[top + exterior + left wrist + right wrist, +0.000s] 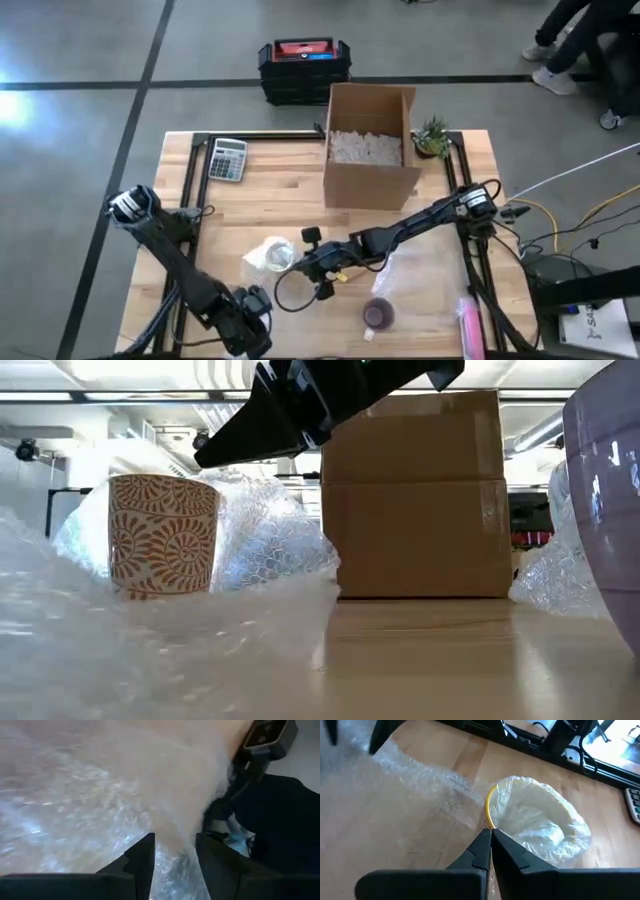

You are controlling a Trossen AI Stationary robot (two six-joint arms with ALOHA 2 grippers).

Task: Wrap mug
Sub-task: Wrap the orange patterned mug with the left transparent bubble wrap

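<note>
While the right gripper (491, 839) has its fingers pressed together on the bubble wrap (420, 790) at the rim of the orange-patterned mug (163, 535), the left gripper (174, 852) sits at the table's near edge with its fingers apart astride a fold of the same sheet; whether it presses the sheet cannot be told. From above, the right gripper (312, 262) lies just beside the wrapped mug (277, 255), which stands left of centre on the wooden table (280, 195), and the left gripper (252, 322) lies nearer the front edge. Bare wood lies open between the mug and the calculator (227, 159) by the far-left corner. A cardboard box (368, 148) of packing filler stands at the far edge, with a small plant (432, 137) at its right. Counted: two mugs, the second a purple one (378, 315) near the front; one box; one calculator; one plant; one pink object (470, 322) at the right front corner.
</note>
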